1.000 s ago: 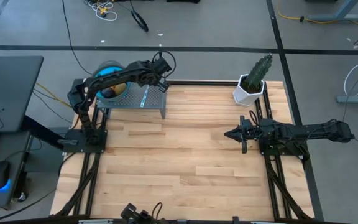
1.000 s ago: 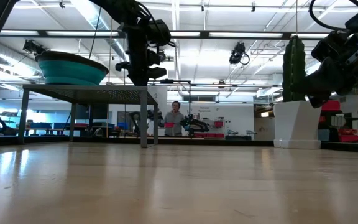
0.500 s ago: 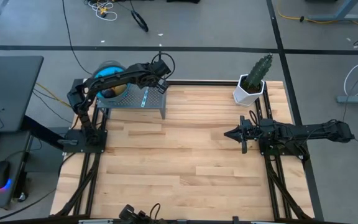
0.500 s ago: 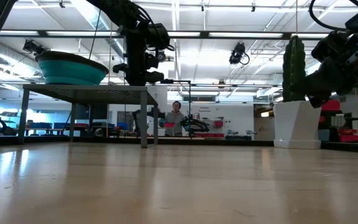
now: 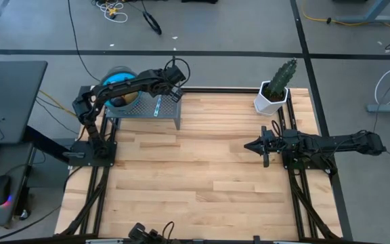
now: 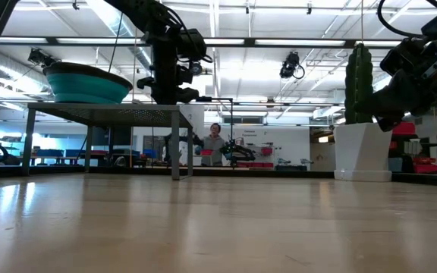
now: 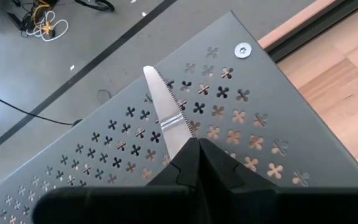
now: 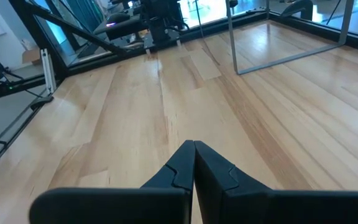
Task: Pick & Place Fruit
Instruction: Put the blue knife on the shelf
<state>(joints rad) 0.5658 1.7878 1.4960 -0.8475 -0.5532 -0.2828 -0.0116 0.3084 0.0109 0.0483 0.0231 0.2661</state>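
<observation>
Since a second ago, left gripper [image 7: 194,146] drew back slightly over the perforated stand [image 7: 241,124], clamped on the knife [image 7: 166,115]; right gripper [image 8: 194,149] closed, empty.

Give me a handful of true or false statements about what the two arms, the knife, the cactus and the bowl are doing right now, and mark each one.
1. The left gripper is shut on the knife above the perforated metal shelf. True.
2. The right gripper is holding a fruit. False: it is shut and empty, above bare wood on the right side of the table.
3. The cactus in its white pot stands at the table's far right corner. True.
4. The teal bowl sits on the wooden tabletop. False: it sits on the raised shelf.
5. The cactus lies tipped over. False: it stands upright.
</observation>
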